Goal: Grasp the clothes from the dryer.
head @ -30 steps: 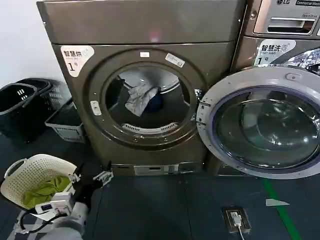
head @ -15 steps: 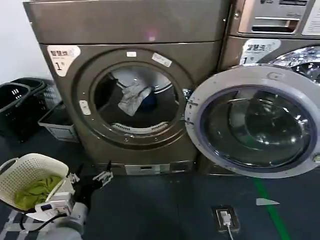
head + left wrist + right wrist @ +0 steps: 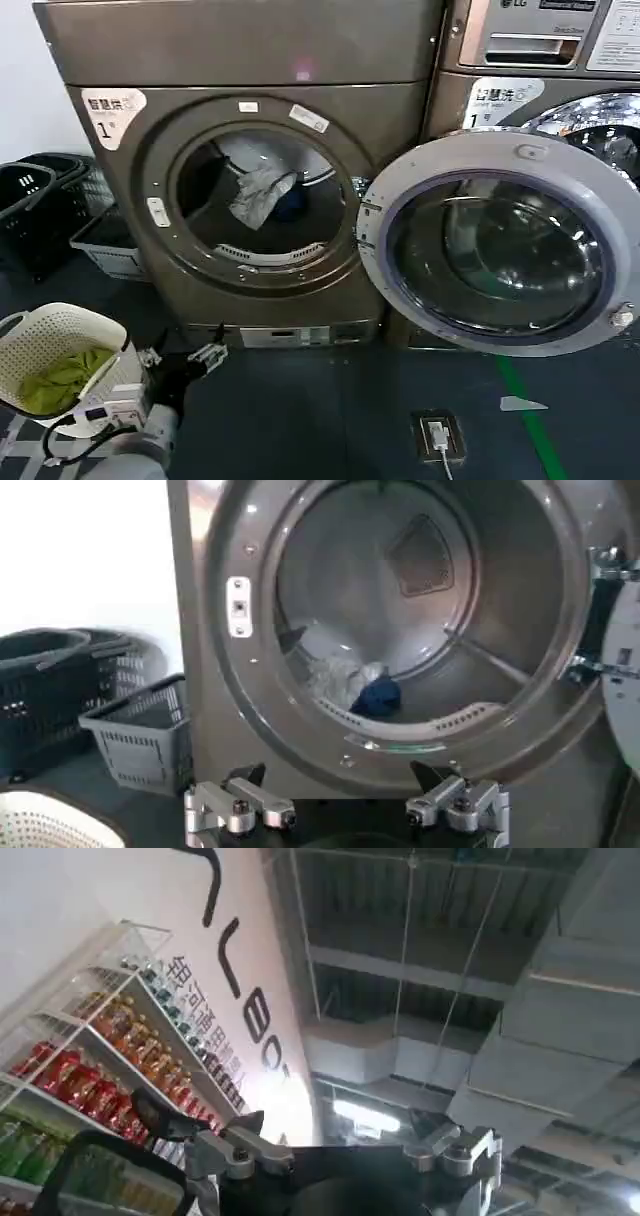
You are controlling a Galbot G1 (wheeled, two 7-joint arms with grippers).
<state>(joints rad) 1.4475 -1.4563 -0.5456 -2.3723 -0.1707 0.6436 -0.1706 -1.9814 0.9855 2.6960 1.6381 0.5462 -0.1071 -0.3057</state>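
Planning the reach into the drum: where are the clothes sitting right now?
In the head view the clothes lie inside the dryer, near the centre of its open porthole, left of the swung-open door.

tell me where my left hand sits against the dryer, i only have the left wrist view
Observer: In the head view the left hand is well above the floor, in front of the dryer, below its porthole and not touching it.
Operator: is the door out of my way
Observer: Yes, the door stands wide open on the right side of the porthole.
Operator: and the right hand
Observer: The right hand is open and faces a ceiling and a shelf of bottles, not the dryer.
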